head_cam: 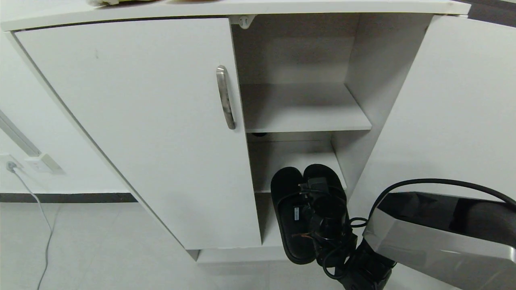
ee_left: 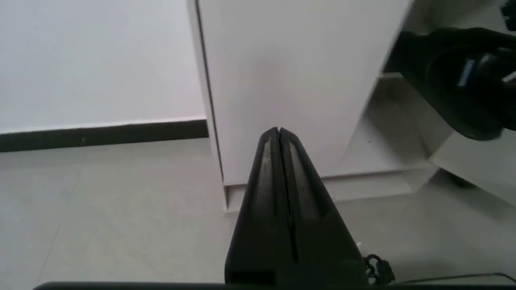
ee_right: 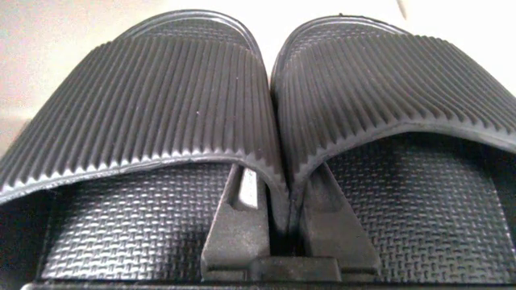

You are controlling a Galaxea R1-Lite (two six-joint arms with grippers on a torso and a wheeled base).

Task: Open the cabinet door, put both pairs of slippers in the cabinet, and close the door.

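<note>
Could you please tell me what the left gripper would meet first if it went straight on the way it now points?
Most likely the closed white cabinet door: the shut black left gripper points at its lower part, with nothing visible between them, though the distance is hard to judge.

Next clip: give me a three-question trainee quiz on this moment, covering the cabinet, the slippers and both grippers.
1. True or false: the right gripper holds both black slippers together.
2. Which door of the cabinet stands open? A: the one on the robot's left. B: the one on the robot's right. C: neither.
3. Fill in: the left gripper has its jaws ____.
Key: 1 true; 2 B; 3 shut.
</note>
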